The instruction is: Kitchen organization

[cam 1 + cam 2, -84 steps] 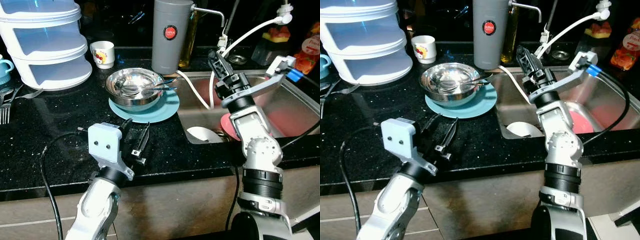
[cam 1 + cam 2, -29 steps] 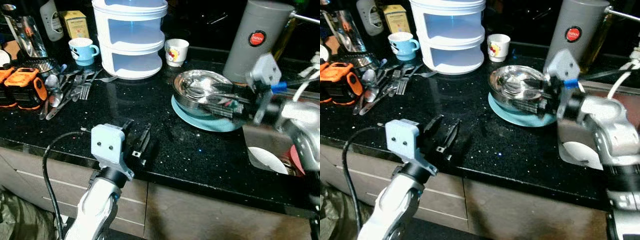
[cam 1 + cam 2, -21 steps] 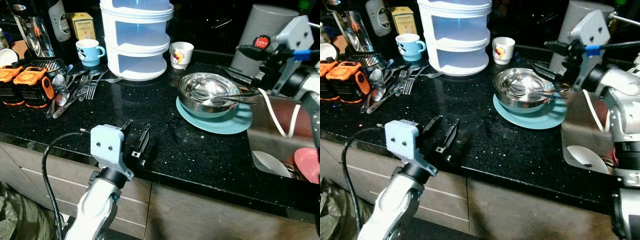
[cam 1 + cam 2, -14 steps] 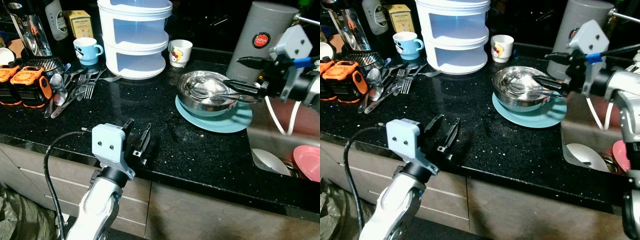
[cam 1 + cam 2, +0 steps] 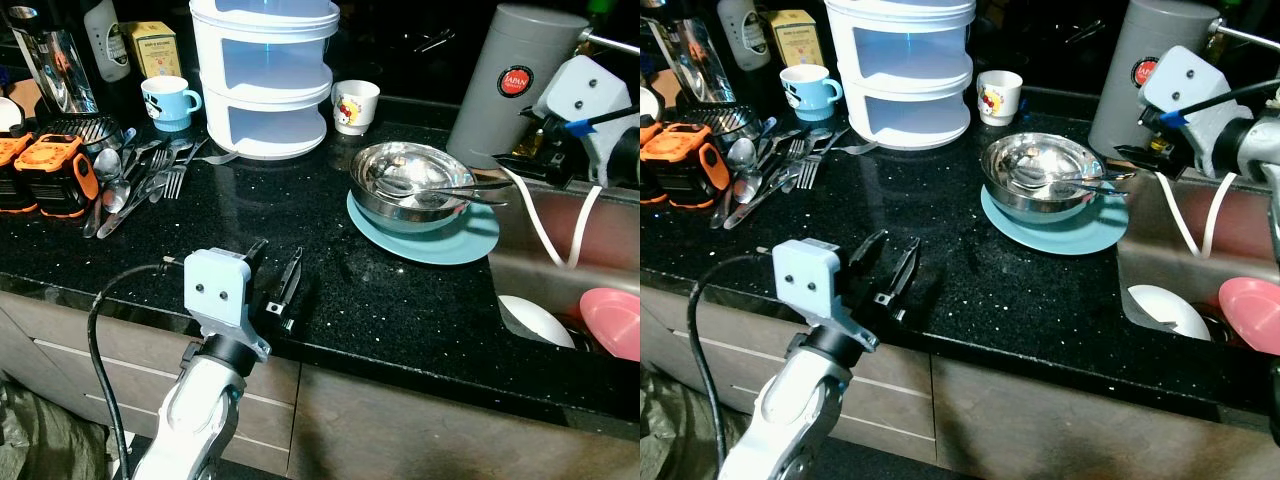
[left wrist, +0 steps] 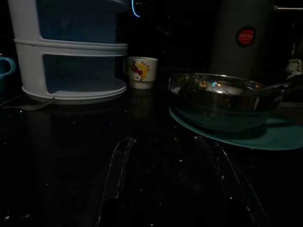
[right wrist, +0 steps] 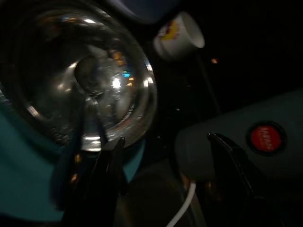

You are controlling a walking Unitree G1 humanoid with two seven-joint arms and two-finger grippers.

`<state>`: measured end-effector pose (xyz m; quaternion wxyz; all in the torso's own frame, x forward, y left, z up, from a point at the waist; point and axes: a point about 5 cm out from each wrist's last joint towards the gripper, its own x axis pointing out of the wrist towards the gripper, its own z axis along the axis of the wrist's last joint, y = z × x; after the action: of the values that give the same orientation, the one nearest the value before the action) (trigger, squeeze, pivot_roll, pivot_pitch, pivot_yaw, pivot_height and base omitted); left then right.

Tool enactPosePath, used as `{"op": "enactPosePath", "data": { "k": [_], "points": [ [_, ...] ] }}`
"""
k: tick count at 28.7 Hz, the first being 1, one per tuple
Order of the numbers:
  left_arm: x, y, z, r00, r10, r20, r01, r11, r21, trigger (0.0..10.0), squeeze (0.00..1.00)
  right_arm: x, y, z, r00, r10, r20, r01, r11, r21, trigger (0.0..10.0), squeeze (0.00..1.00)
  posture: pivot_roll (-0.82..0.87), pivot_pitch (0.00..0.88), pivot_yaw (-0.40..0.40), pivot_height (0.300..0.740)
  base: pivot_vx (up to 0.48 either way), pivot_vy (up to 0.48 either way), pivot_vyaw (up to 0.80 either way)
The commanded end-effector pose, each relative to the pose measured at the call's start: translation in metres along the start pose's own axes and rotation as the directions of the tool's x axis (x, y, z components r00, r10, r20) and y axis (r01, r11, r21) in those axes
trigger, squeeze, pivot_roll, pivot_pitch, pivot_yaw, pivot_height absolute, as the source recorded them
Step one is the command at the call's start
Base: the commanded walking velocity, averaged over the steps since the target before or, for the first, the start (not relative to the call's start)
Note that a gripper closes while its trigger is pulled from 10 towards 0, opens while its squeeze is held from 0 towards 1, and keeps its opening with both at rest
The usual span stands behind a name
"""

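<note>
A steel bowl (image 5: 408, 182) with a spoon and other utensils (image 5: 455, 190) in it sits on a teal plate (image 5: 430, 228) on the black counter. My right gripper (image 5: 524, 136) hovers open to the right of the bowl, beside the grey thermos (image 5: 508, 85). In the right wrist view its fingers (image 7: 110, 176) frame the bowl (image 7: 80, 85) and the thermos (image 7: 246, 142), with nothing between them. Near the counter's front edge my left gripper (image 5: 276, 282) stands open, low over the bare countertop. In the left wrist view its two fingers (image 6: 115, 179) point toward the bowl (image 6: 222, 101).
A white tiered container (image 5: 265, 75), a cartoon cup (image 5: 355, 105) and a blue cup (image 5: 165, 100) stand at the back. Loose cutlery (image 5: 140, 180) and orange tools (image 5: 45, 170) lie left. The sink at the right holds a white dish (image 5: 535, 320) and a pink plate (image 5: 612, 336); a white hose (image 5: 545, 232) hangs in.
The view swung left from the sink to the counter. My right gripper reached over the bowl's right rim, then drew back right toward the thermos, still open. The left gripper moved left.
</note>
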<state>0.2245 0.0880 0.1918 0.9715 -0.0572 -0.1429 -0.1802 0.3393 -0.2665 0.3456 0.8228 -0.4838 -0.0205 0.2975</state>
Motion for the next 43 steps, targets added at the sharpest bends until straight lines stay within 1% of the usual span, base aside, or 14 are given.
{"op": "enactPosePath", "data": {
  "k": [1, 3, 7, 11, 15, 17, 20, 24, 28, 31, 34, 38, 43],
  "points": [
    [0.0, -0.003, -0.001, 1.0, -0.003, -0.005, 0.003, 1.0, -0.013, 10.0, 0.0, -0.002, -0.004, 0.002, 0.997, 0.066, -0.051, -0.069, 0.995, -0.069, 10.0, 0.0, 0.14, 0.0, -0.045, 0.74, 0.0, 0.0, 0.0],
    [0.0, -0.003, -0.001, 1.0, -0.004, -0.006, 0.004, 1.0, -0.016, 10.0, 0.0, 0.001, -0.007, 0.007, 0.992, 0.107, -0.073, -0.116, 0.986, -0.124, 10.0, 0.0, 0.14, 0.0, -0.045, 0.74, 0.0, 0.0, 0.0],
    [0.0, -0.003, -0.002, 1.0, -0.006, -0.006, 0.006, 1.0, -0.018, 10.0, 0.0, 0.003, -0.012, 0.015, 0.982, 0.158, -0.102, -0.175, 0.966, -0.189, 10.0, 0.0, 0.14, 0.0, -0.048, 0.74, 0.0, 0.0, 0.0],
    [0.0, -0.004, -0.002, 1.0, -0.005, -0.005, 0.004, 1.0, -0.019, 10.0, 0.0, 0.003, -0.015, 0.017, 0.976, 0.169, -0.141, -0.198, 0.953, -0.23, 10.0, 0.0, 0.13, 0.0, -0.051, 0.74, 0.0, 0.0, 0.0],
    [0.0, -0.003, -0.002, 1.0, -0.004, -0.004, 0.004, 1.0, -0.02, 10.0, 0.0, 0.006, -0.014, 0.015, 0.96, 0.208, -0.188, -0.253, 0.933, -0.257, 10.0, 0.0, 0.13, 0.0, -0.05, 0.74, 0.0, 0.0, 0.0],
    [0.0, -0.003, -0.001, 1.0, -0.004, -0.004, 0.003, 1.0, -0.02, 10.0, 0.0, 0.007, -0.014, 0.014, 0.956, 0.218, -0.197, -0.265, 0.929, -0.259, 10.0, 0.0, 0.13, 0.0, -0.049, 0.74, 0.0, 0.0, 0.0],
    [0.001, -0.003, -0.001, 1.0, -0.004, -0.003, 0.003, 1.0, -0.021, 10.0, 0.0, 0.009, -0.012, 0.007, 0.938, 0.241, -0.25, -0.307, 0.913, -0.269, 10.0, 0.0, 0.13, 0.0, -0.049, 0.74, 0.0, 0.0, 0.0],
    [0.001, -0.003, -0.001, 1.0, -0.003, -0.003, 0.003, 1.0, -0.023, 10.0, 0.0, 0.014, -0.008, 0.0, 0.926, 0.248, -0.286, -0.328, 0.903, -0.279, 10.0, 0.0, 0.13, 0.0, -0.049, 0.74, 0.0, 0.0, 0.0],
    [0.001, -0.003, -0.001, 1.0, -0.002, -0.002, 0.002, 1.0, -0.023, 10.0, 0.0, 0.018, -0.005, -0.002, 0.924, 0.251, -0.29, -0.333, 0.899, -0.284, 10.0, 0.0, 0.13, 0.0, -0.051, 0.74, 0.0, 0.0, 0.0],
    [0.001, -0.003, -0.001, 1.0, -0.003, -0.002, 0.003, 1.0, -0.025, 10.0, 0.0, 0.021, -0.004, -0.007, 0.919, 0.217, -0.328, -0.324, 0.891, -0.319, 10.0, 0.0, 0.13, 0.0, -0.051, 0.74, 0.0, 0.0, 0.0],
    [0.001, -0.003, -0.001, 1.0, -0.004, -0.001, 0.004, 1.0, -0.026, 10.0, 0.0, 0.025, -0.005, -0.006, 0.93, 0.198, -0.311, -0.301, 0.895, -0.33, 10.0, 0.0, 0.13, 0.0, -0.053, 0.74, 0.0, 0.0, 0.0],
    [0.001, -0.003, 0.0, 1.0, -0.003, 0.0, 0.003, 1.0, -0.027, 10.0, 0.0, 0.032, -0.006, 0.001, 0.949, 0.17, -0.267, -0.264, 0.891, -0.369, 10.0, 0.0, 0.13, 0.0, -0.052, 0.74, 0.0, 0.0, 0.0],
    [0.002, -0.003, 0.0, 1.0, -0.002, 0.001, 0.002, 1.0, -0.029, 10.0, 0.0, 0.038, -0.002, 0.005, 0.954, 0.187, -0.235, -0.268, 0.881, -0.389, 10.0, 0.0, 0.13, 0.0, -0.055, 0.74, 0.0, 0.0, 0.0]
  ]
}}
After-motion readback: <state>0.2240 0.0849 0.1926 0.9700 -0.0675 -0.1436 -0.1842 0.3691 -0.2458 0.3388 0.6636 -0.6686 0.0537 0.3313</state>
